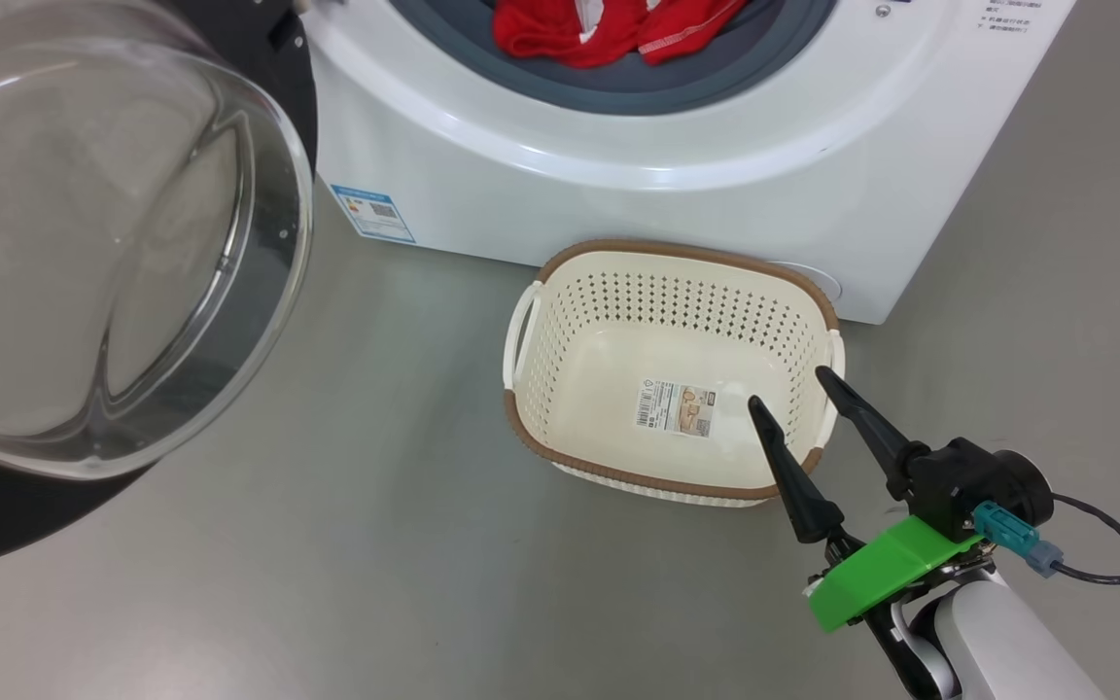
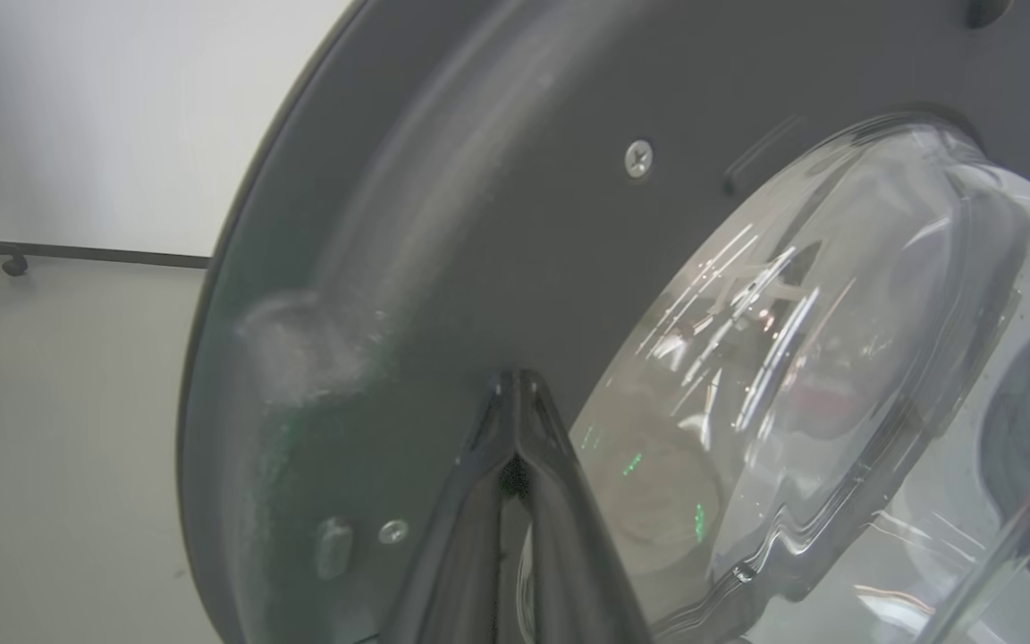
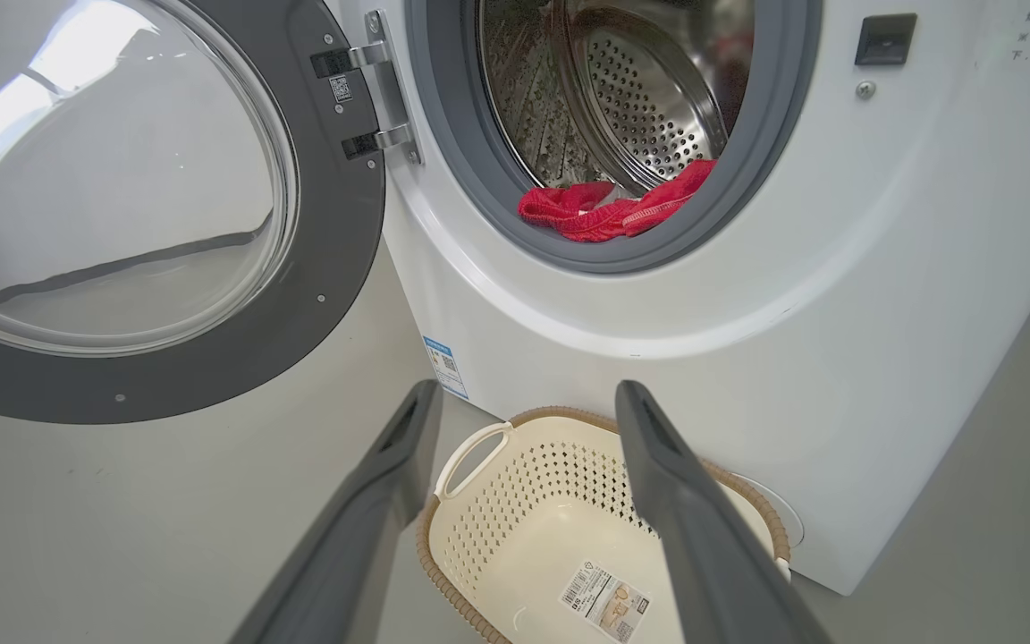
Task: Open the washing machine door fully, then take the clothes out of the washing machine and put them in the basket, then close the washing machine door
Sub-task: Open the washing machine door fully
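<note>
your left gripper [image 2: 515, 386] clenched, tips at door [image 2: 443, 224]; shove it wide, slowly | right gripper [image 1: 787, 385] gaping; basket [image 1: 677, 251] below

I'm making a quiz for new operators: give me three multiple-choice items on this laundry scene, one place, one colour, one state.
1. Where does the basket stand? A on the floor before the washing machine; B inside the drum; C on a shelf.
2. What colour are the clothes? A blue; B red; C green.
3. How are the jaws of the right gripper? A shut on cloth; B shut on a handle; C open, empty.
Answers: 1 A, it sits on grey floor by the machine; 2 B, bright red fabric; 3 C, a clear gap holding nothing.
</note>
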`<state>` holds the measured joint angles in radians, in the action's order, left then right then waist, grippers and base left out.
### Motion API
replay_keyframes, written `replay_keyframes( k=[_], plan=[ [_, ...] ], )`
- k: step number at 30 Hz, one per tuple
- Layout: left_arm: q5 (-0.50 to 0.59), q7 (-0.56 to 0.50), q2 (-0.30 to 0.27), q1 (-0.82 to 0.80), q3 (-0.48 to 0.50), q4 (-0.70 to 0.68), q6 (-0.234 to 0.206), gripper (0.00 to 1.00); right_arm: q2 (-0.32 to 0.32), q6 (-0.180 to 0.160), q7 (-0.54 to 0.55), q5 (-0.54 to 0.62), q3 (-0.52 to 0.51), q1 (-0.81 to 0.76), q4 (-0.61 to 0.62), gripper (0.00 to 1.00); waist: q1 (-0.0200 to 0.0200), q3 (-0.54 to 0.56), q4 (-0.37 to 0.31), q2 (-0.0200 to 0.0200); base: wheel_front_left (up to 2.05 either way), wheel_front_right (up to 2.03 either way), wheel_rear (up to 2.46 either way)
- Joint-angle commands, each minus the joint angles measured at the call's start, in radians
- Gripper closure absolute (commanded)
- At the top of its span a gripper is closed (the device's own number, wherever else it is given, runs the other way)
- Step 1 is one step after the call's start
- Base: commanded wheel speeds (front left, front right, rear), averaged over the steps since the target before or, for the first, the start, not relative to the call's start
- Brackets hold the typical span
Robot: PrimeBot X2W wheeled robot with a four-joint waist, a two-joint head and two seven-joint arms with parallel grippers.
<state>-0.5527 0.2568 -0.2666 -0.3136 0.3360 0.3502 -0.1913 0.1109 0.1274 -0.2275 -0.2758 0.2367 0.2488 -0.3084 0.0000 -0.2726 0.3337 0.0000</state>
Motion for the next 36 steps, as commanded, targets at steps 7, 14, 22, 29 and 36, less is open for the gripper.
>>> replay_keyframes(
  k=[7,14,22,29,36],
  plan=[
    [0.024,0.005,-0.055,-0.028,0.034,-0.019,0.019,0.73,-0.014,0.003,-0.002,0.009,0.009,0.029,0.025,0.00,0.0000,0.011,-0.021,0.0000,0.00,0.00,0.00],
    [0.058,0.005,-0.049,0.014,0.020,-0.114,0.019,0.00,-0.032,0.003,-0.016,-0.004,0.004,0.025,-0.004,0.00,0.0000,0.062,-0.050,0.0000,0.00,0.00,0.00],
    [0.054,-0.025,-0.045,0.059,0.005,-0.313,0.022,0.00,-0.050,0.003,-0.030,-0.021,-0.007,0.013,-0.036,0.00,0.0000,0.134,-0.099,0.0000,0.00,0.00,0.00],
    [0.090,-0.074,-0.048,0.090,-0.067,-0.447,0.032,0.00,-0.057,0.003,-0.034,-0.021,-0.039,-0.001,-0.044,0.00,0.0000,0.180,-0.147,0.0000,0.00,0.00,0.00],
    [0.116,-0.120,-0.043,0.113,-0.161,-0.507,0.061,0.00,-0.060,0.003,-0.034,-0.009,-0.074,-0.013,-0.013,0.00,0.0000,0.198,-0.213,0.0000,0.00,0.00,0.00]
  ],
)
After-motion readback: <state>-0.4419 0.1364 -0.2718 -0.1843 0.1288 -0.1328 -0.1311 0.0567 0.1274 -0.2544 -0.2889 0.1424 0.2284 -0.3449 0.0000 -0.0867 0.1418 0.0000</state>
